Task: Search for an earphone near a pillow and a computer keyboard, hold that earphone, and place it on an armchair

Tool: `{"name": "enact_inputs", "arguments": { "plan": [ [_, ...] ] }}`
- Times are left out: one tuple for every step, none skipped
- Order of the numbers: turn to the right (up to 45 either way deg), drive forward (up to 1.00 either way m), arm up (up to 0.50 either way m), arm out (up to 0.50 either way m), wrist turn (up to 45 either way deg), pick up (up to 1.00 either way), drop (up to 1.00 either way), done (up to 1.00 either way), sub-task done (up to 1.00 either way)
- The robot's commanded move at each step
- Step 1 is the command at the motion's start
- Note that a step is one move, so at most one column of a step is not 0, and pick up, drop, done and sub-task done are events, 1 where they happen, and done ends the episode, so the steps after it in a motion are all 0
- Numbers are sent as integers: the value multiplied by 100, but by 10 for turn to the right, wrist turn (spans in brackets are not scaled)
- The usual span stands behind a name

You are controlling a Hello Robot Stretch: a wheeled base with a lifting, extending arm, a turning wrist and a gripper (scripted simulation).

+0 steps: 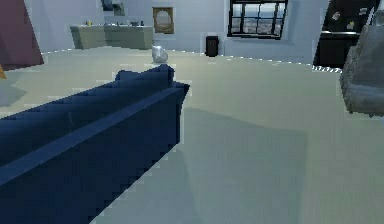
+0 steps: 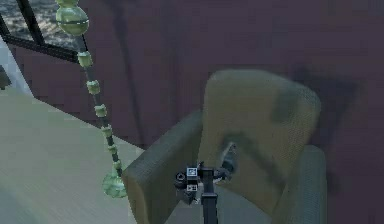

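Armchair (image 2: 255,115) behind fingers (image 2: 230,158); cannot tell if holding anything. Beaded lamp (image 2: 95,90) beside; blue sofa (image 1: 90,130) ahead.

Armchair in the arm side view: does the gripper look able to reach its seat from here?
Probably yes. The gripper shows in front of the seat of the armchair, with nothing between them; the beaded green pole stands clear at the view's left. Whether the fingers hold anything cannot be told.
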Motion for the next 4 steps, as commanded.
{"name": "enact_inputs", "arguments": {
  "plan": [
    [0,0,-32,0,0,0,0,0,0],
    [0,0,0,0,0,0,100,0,0],
    [0,0,10,0,0,0,0,0,0],
    [0,0,0,-8,0,0,0,0,0]
  ]
}}
